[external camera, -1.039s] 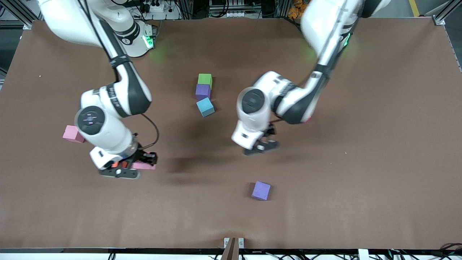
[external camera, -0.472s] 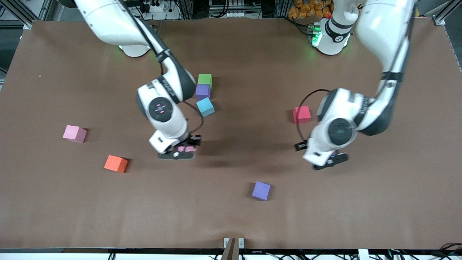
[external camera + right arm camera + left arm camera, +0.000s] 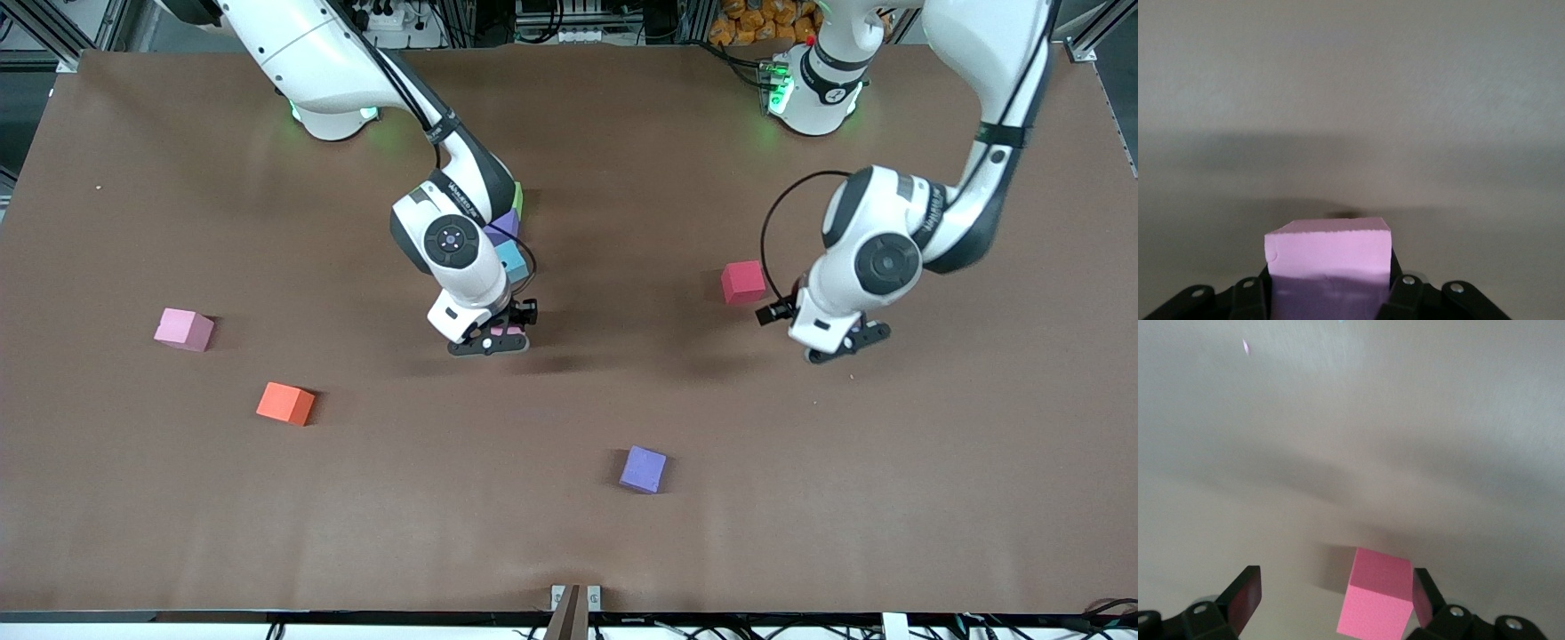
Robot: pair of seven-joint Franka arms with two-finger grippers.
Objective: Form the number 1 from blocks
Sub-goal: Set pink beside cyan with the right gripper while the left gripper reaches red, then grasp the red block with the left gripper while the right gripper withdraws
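My right gripper (image 3: 492, 343) is shut on a pink block (image 3: 507, 331), held over the table beside the near end of a short row of blocks. That row is green (image 3: 517, 196), purple (image 3: 505, 228) and light blue (image 3: 514, 260), partly hidden by the right arm. The right wrist view shows the pink block (image 3: 1328, 257) clamped in the right gripper (image 3: 1328, 297). My left gripper (image 3: 840, 348) hangs open by the red block (image 3: 743, 283). In the left wrist view the red block (image 3: 1381, 587) lies between the open fingers (image 3: 1243, 597), close to one.
Loose blocks lie on the brown table (image 3: 933, 489): a second pink one (image 3: 184, 330) and an orange one (image 3: 285, 404) toward the right arm's end, and another purple one (image 3: 643, 469) nearer the front camera.
The right arm carried the pink block from beside the orange block toward the middle row. The left arm swung away from the middle to the red block, still open.
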